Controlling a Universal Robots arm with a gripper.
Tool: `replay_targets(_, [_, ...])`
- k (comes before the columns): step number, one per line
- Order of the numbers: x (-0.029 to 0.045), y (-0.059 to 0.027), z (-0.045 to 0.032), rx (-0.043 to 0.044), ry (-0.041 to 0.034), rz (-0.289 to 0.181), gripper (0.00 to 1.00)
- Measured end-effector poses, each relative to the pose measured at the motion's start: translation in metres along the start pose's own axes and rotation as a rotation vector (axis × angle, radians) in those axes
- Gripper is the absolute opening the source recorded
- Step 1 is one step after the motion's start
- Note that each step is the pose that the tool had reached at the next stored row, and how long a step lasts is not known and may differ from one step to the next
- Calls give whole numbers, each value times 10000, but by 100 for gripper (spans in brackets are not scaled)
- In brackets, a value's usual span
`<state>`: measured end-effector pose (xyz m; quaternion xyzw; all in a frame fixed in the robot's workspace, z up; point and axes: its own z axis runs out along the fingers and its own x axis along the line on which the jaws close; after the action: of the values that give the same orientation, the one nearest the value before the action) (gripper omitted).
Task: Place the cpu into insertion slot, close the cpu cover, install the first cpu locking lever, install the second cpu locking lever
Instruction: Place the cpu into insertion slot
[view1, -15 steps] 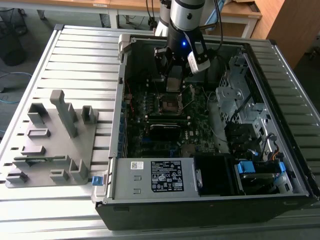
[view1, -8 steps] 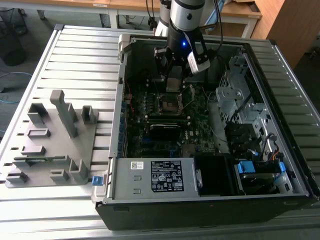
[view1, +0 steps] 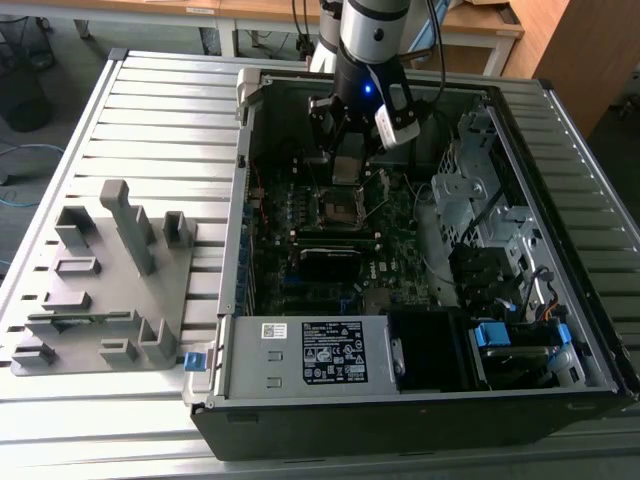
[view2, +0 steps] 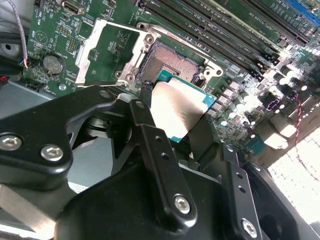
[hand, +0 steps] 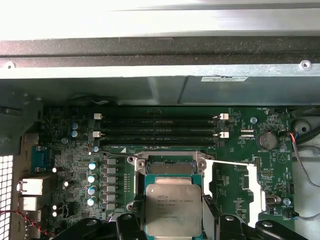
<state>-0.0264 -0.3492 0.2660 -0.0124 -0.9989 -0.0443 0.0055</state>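
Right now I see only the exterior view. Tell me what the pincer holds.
Observer: In both wrist views the pincer is shut on the cpu, with the chip's metal top facing the cameras.
Operator: Report the insertion slot.
Observer: In the second wrist view the insertion slot is bare and its contacts show. The cpu hangs over one edge and does not look seated.
Operator: Now the cpu cover.
Observer: In the same view the cpu cover is swung open to one side, off the slot.
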Motion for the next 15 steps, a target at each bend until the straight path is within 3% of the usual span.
replay_targets(7, [0, -1, 17, -5, -2, 0, 54])
replay_targets(15, [-1, -9, 96, -3, 0, 0, 54])
